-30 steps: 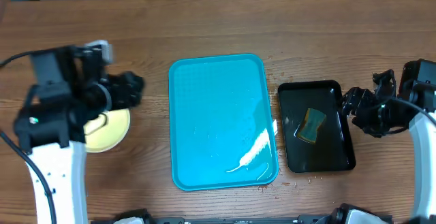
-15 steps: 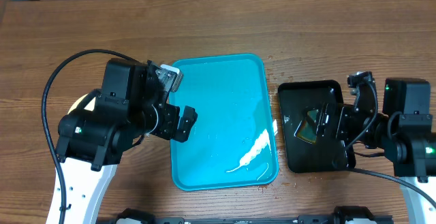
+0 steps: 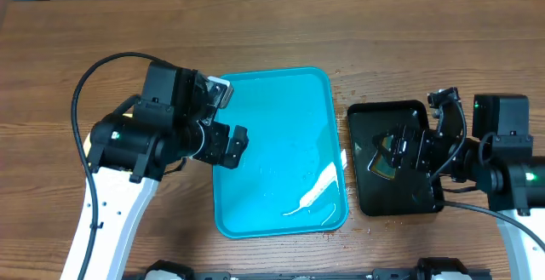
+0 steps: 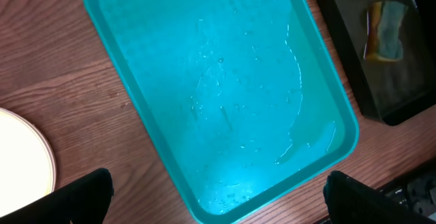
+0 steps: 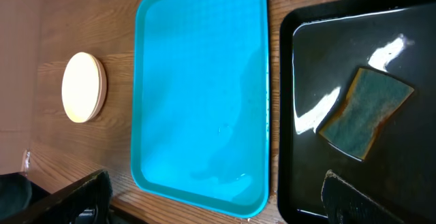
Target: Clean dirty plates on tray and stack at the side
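Left gripper [image 4: 218, 200], wide open and empty, hovers over the tray [image 4: 170, 60], plates [image 4: 20, 159] to its left. Right gripper [image 5: 214, 197], equally open and empty, hovers over the black tray [image 5: 409, 60].

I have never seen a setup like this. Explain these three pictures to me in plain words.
Two robot arms work at a wooden table. One picture looks down from above; the other two come from a camera on each wrist, the dark tips in their lower corners being that arm's fingers. In the middle lies a wet, empty turquoise tray. Right of it a black tray holds a sponge; left of it sit pale plates, apparently stacked. The left gripper and right gripper are open, holding nothing.
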You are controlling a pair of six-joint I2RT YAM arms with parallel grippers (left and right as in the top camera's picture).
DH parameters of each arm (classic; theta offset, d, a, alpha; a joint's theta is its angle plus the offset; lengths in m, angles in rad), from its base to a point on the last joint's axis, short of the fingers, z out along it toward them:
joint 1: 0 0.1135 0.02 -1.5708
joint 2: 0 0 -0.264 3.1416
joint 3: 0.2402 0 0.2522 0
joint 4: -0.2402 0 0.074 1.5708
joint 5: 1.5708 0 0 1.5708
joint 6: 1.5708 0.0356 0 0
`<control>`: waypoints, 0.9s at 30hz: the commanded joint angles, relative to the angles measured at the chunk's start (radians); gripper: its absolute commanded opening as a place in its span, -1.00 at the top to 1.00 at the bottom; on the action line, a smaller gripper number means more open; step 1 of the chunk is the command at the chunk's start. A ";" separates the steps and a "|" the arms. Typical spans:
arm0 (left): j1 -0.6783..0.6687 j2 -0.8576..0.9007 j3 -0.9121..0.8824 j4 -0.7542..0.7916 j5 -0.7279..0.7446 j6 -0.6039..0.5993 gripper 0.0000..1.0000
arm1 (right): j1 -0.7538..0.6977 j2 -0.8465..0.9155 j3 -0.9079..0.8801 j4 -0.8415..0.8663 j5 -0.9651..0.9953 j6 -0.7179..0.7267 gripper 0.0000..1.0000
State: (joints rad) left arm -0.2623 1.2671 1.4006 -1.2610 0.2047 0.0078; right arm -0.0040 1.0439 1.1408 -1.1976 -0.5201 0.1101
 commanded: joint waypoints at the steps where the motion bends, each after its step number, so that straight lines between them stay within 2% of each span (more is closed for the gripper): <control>1: -0.006 0.027 0.009 0.002 -0.005 0.023 -0.99 | 0.012 -0.011 0.016 -0.009 0.005 0.004 -1.00; 5: -0.006 0.064 0.009 0.002 -0.005 0.023 -0.99 | 0.010 -0.090 0.003 0.087 0.055 -0.036 -1.00; 10: -0.006 0.104 0.009 0.002 -0.005 0.023 -1.00 | 0.010 -0.273 -0.101 0.400 0.058 -0.093 -1.00; 16: -0.006 0.142 0.009 0.002 -0.005 0.023 -0.99 | 0.010 -0.561 -0.320 0.712 0.194 -0.122 -1.00; 23: -0.006 0.171 0.009 0.003 -0.005 0.023 -1.00 | -0.037 -0.877 -0.562 0.785 0.216 -0.122 -1.00; 27: -0.006 0.173 0.009 0.005 -0.005 0.023 -1.00 | -0.043 -0.987 -0.709 0.806 0.212 -0.116 -1.00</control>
State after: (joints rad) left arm -0.2623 1.4322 1.4006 -1.2594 0.2039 0.0078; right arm -0.0406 0.1173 0.5213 -0.4156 -0.3218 -0.0040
